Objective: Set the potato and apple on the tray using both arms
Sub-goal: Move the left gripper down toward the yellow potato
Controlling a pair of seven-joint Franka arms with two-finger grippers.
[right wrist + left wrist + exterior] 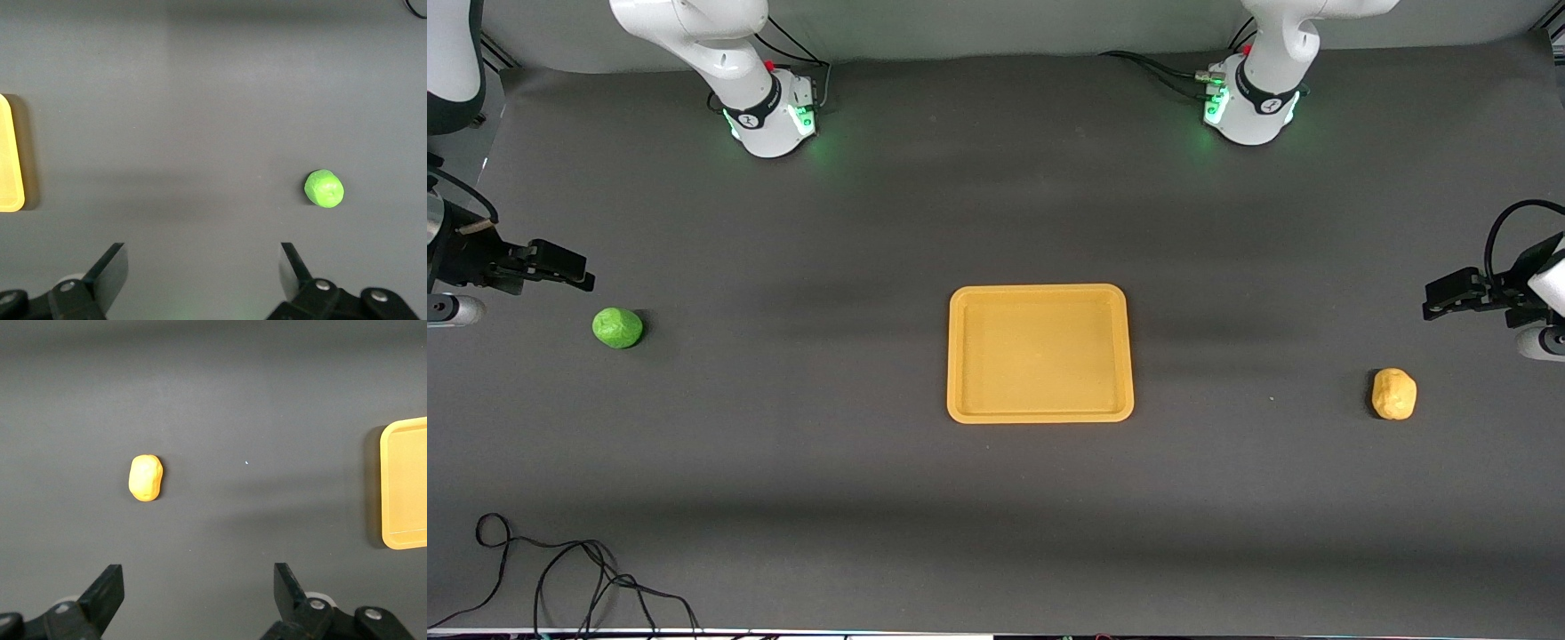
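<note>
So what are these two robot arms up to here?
They are set to put a potato and an apple onto the yellow tray in the middle of the table. Nothing is picked up yet. The left gripper hangs open at the potato's end of the table, and the right gripper hangs open close to the apple. Both pieces lie on the table, apart from the tray, which holds nothing.

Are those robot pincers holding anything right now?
No. Both the left pincer and the right pincer are open and empty; the potato and apple lie untouched on the table.
</note>
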